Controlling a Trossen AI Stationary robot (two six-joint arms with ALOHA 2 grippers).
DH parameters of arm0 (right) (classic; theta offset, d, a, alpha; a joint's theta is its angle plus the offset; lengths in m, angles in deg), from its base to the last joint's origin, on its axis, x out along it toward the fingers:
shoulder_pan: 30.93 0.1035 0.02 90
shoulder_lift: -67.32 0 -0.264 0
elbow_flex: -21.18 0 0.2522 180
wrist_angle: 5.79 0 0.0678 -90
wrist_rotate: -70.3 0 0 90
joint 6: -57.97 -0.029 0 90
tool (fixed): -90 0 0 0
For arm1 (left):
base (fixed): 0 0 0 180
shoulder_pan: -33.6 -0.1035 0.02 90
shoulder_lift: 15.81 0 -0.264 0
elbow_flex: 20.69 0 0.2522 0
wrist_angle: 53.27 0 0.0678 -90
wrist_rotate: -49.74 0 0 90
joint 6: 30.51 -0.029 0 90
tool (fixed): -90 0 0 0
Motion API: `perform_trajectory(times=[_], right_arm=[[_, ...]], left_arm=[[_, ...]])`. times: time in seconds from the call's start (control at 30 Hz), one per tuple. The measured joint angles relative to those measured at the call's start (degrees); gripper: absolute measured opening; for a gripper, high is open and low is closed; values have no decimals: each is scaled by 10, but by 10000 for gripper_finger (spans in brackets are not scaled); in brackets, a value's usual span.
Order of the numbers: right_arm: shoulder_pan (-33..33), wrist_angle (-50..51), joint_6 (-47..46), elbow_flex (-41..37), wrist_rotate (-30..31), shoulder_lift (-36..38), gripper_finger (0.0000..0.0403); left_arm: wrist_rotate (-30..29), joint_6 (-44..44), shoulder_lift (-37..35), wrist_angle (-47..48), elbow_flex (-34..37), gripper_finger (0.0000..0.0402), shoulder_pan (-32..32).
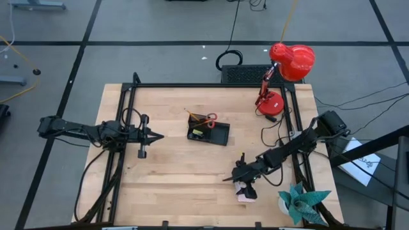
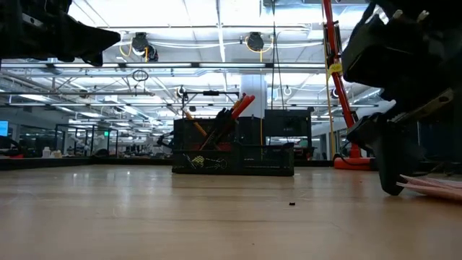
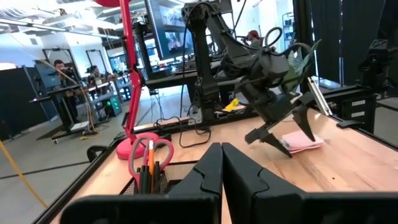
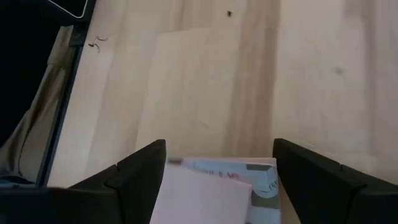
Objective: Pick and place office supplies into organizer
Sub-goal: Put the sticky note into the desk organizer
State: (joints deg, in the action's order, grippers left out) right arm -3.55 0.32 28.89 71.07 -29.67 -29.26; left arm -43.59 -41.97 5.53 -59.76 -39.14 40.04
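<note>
I see the right gripper (image 4: pixel 217 168) spread wide, fingers straddling the pink sticky-note pad (image 4: pixel 214 186) on the table (image 1: pixel 179 172), well apart from the organizer (image 1: pixel 208 133). Left gripper (image 1: pixel 155 136) pressed together, idle.

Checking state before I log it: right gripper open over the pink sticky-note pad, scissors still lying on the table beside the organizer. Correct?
One thing is wrong: the scissors are not on the table; the high and low views show them standing in the organizer, red handles up. The rest holds: the right gripper is open, a finger either side of the pink sticky-note pad.
</note>
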Motion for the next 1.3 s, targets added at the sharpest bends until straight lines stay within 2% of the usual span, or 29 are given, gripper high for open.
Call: perform_trajectory(times=[0.3,0.37,0.5,0.63,0.77,1.0,1.3], right_arm=[[1,30,39,0,22,-6,272],[-5,24,42,-2,28,10,270],[-11,27,51,-5,96,66,270],[-4,79,64,-4,152,124,267],[14,174,53,11,177,163,265],[51,196,43,55,201,171,265],[141,214,84,153,318,113,265]], left_arm=[[0,-2,0,0,0,10,0],[0,-2,0,0,0,10,0],[-1,-2,0,0,0,10,0],[-1,-2,0,5,0,10,0],[-1,-3,0,14,0,10,0],[-2,-4,0,18,0,10,0],[-2,0,0,21,0,10,0]])
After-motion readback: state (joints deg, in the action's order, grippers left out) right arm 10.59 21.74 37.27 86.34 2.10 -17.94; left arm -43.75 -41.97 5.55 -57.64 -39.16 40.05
